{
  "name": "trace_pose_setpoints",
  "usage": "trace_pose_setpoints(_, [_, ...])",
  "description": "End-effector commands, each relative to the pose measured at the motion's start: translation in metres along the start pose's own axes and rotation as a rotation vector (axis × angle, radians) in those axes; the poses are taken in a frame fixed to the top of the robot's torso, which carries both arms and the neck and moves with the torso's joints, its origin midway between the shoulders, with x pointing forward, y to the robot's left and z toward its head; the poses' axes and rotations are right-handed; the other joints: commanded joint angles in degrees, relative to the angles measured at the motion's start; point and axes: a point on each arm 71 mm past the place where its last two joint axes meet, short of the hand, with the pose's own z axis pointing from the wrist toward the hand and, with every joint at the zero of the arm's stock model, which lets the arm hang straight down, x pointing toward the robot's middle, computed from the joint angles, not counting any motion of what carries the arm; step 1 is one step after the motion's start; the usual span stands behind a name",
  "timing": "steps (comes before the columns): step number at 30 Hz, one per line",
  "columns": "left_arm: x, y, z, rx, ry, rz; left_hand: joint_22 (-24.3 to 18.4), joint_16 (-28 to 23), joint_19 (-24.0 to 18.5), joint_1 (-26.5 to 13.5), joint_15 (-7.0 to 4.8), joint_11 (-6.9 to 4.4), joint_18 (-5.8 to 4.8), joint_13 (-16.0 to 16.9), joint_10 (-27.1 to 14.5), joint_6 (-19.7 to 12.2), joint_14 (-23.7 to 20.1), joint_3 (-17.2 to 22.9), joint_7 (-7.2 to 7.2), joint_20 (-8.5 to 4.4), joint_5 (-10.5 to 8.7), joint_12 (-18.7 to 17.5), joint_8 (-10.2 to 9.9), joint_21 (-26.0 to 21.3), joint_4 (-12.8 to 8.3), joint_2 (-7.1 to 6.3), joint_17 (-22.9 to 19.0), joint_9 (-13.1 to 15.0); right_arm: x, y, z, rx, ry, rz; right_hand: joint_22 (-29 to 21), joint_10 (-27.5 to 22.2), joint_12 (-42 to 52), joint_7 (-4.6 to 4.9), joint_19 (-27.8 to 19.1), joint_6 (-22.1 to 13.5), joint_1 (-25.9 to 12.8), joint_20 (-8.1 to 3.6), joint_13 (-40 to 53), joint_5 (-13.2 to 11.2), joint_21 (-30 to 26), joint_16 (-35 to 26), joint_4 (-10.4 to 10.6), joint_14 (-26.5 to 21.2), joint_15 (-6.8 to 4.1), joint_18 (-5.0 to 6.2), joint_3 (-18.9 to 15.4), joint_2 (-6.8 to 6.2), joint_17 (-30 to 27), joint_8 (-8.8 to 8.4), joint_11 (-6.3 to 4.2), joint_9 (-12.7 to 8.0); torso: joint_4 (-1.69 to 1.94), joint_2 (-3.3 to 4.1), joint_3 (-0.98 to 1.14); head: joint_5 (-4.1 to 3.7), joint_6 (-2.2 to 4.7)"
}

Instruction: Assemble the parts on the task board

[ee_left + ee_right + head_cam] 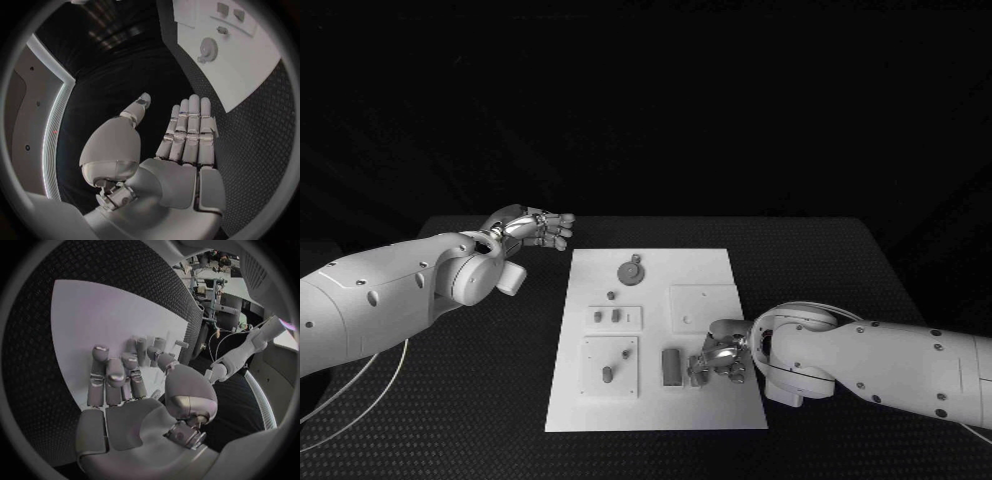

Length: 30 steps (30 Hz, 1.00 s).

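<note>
Several small parts point(672, 366) lie on task board point(711, 405), mid table point(473, 420); prob light, stiff: pinch by sides. Right hand point(721, 358) over them, grip unclear. Left hand point(531, 228) off-board, fingers point(190, 127) extended, empty.

Both arms are clad in smooth white rounded shells dotted with small dark screw holes, each ending in a bulbous, disc-like wrist housing. The left robot hand point(531, 228) and right robot hand point(718, 358) are silver metal, built of segmented fingers with paler pads at the tips. Thin pale cables point(365, 395) loop beneath the left arm
</note>
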Motion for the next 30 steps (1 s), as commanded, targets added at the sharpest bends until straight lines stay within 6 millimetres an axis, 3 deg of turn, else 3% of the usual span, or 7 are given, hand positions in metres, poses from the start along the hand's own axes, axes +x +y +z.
trace_pose_setpoints(1, [0.0016, -0.0019, 0.0006, 0.009, 0.010, 0.004, 0.06, -0.33, 0.26, 0.12, 0.03, 0.01, 0.67, -0.05, -0.02, -0.45, 0.21, 0.01, 0.04, -0.05, -0.30, 0.17, 0.17, -0.31, -0.02, -0.28, 0.09, -0.06, 0.0033, 0.0057, -0.0002, -0.040, 0.015, -0.008, 0.69, -0.03, -0.15, 1.67, 0.39, -1.61, 0.04, -0.06, -0.04, 0.06, -0.32, -0.25, 0.42, 0.15, -0.38, 0.67, 0.00, -0.82, -0.06, 0.20, -0.18, -0.10, 0.01, 0.00, -0.01, 0.05, -0.08])
trace_pose_setpoints(16, [0.0014, -0.0019, 0.0005, 0.009, 0.010, 0.005, 0.08, -0.37, 0.27, 0.17, 0.03, 0.02, 0.66, -0.06, -0.03, -0.46, 0.23, 0.05, 0.05, -0.04, -0.30, 0.17, 0.17, -0.33, -0.04, -0.29, 0.15, -0.07, 0.0034, 0.0025, -0.0040, -0.043, 0.010, 0.000, 0.78, -0.05, -0.11, 1.66, 0.41, -1.65, -0.38, -0.13, -0.03, 0.02, -0.34, -0.24, 1.69, 0.15, -0.40, 0.67, 0.20, -2.01, -0.04, 0.36, -0.20, -0.23, -0.01, -0.02, -0.01, 0.10, -0.05])
trace_pose_setpoints(30, [0.0007, -0.0016, 0.0002, 0.007, 0.008, 0.005, 0.10, -0.40, 0.28, 0.18, 0.03, 0.02, 0.66, -0.07, -0.03, -0.46, 0.25, 0.06, 0.05, -0.04, -0.30, 0.18, 0.18, -0.35, -0.03, -0.30, 0.19, -0.08, 0.0016, -0.0023, -0.0066, -0.037, 0.000, 0.008, 0.81, -0.05, -0.10, 1.65, 0.43, -1.69, -0.31, -0.17, -0.04, 0.02, -0.33, -0.24, 1.83, 0.16, -0.42, 0.67, 0.28, -2.32, -0.04, 0.40, -0.21, -0.26, -0.01, -0.01, 0.00, 0.16, 0.04])
